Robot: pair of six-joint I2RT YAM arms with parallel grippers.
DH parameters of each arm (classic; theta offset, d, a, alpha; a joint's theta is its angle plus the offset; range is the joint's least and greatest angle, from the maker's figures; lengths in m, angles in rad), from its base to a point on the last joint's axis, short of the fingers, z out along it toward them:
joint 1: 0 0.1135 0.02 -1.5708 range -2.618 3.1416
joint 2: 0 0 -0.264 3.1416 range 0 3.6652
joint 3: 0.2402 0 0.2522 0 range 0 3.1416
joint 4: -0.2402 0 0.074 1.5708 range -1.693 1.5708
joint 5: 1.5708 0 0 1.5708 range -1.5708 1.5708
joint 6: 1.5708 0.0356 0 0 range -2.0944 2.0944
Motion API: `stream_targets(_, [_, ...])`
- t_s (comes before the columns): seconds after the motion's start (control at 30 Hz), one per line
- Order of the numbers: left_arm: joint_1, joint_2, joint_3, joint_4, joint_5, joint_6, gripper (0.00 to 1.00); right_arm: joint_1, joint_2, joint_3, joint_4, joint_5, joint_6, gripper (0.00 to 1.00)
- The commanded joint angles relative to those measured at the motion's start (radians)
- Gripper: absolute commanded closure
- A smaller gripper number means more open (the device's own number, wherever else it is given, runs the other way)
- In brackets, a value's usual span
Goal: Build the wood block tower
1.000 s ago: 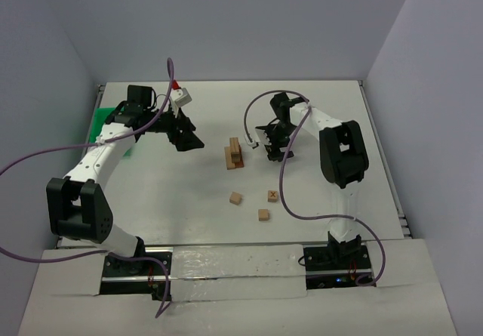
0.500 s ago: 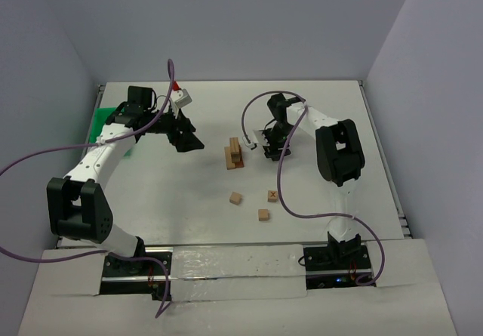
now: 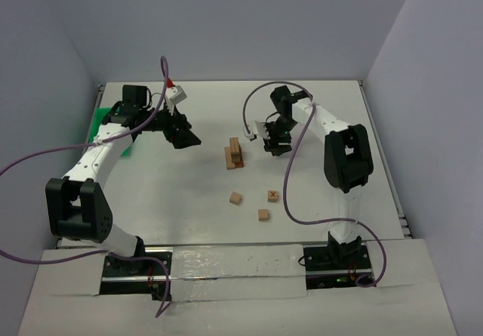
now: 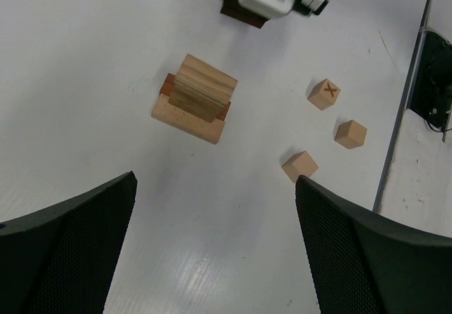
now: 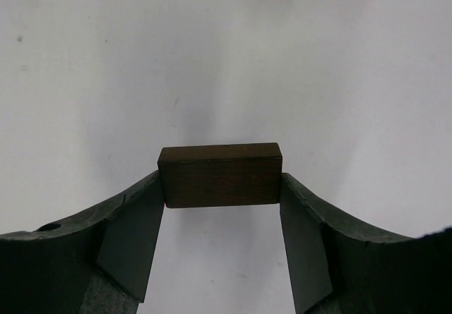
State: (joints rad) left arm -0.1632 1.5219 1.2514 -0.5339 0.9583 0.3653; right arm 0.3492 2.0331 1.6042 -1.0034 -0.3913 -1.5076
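White table (image 3: pixel 189 200); green tray (image 3: pixel 96 123); block tower (image 3: pixel 235 154)

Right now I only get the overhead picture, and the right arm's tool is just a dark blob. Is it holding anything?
Observer: Yes. Its wrist camera shows the right tool shut on a dark brown block, gripped at both ends.
Visitor: And the left one?
Observer: The left tool is wide open, holding nothing, looking down on the tower.
Visitor: Is the tower all one wood?
Observer: No. Above the tan base bar, a reddish-brown piece peeks out on both sides under the tan blocks.
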Motion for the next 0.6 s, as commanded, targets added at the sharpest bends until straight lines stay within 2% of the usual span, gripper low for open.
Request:
stream_targets(0.0, [0.057,0.008,0.04,0.059,0.034,-0.057,0.01,0.008,-0.073,0.17,-0.089,-0.04,0.197,0.76])
stream_targets(0.13, [0.104,0.015,0.044,0.092,0.016,-0.107,0.01,0.03,-0.057,0.284,-0.148,-0.038,0.337,0.77])
stream_targets(0.27, [0.127,0.003,0.018,0.133,-0.04,-0.139,0.01,0.075,-0.068,0.296,-0.12,0.002,0.464,0.78])
stream_targets(0.57, [0.151,0.013,-0.005,0.167,-0.04,-0.171,0.01,0.192,-0.04,0.366,-0.096,0.047,0.635,0.79])
